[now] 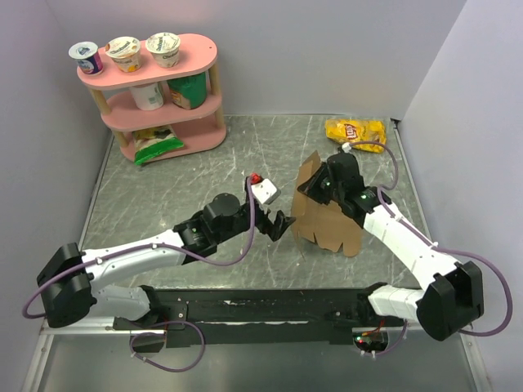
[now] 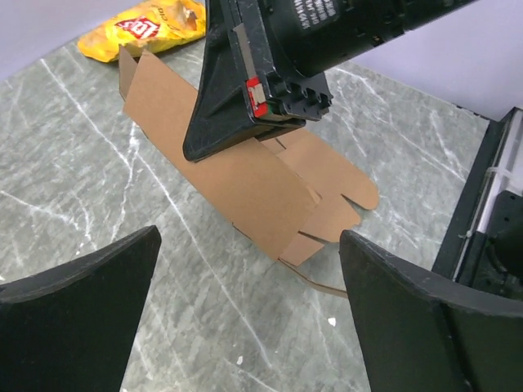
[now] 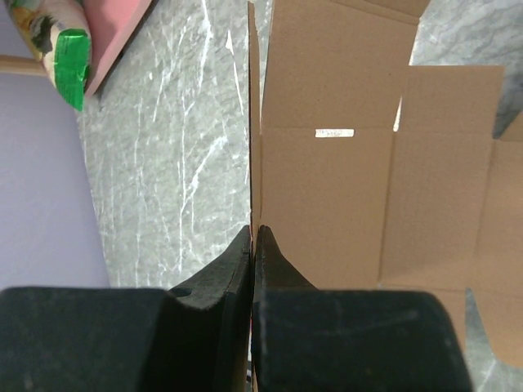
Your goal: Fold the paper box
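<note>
The paper box is a brown die-cut sheet, partly folded and standing on edge at the table's middle right, with its rounded flaps lying toward the front. My right gripper is shut on the upper edge of one upright panel, and its fingertips pinch the thin cardboard. My left gripper is just left of the box, open wide, with nothing between its fingers. In the left wrist view the box lies ahead of the left gripper, apart from it, with the right gripper clamped on top.
A yellow chip bag lies at the back right behind the box. A pink shelf with yogurt cups and a green packet stands at the back left. A black rail runs along the near edge.
</note>
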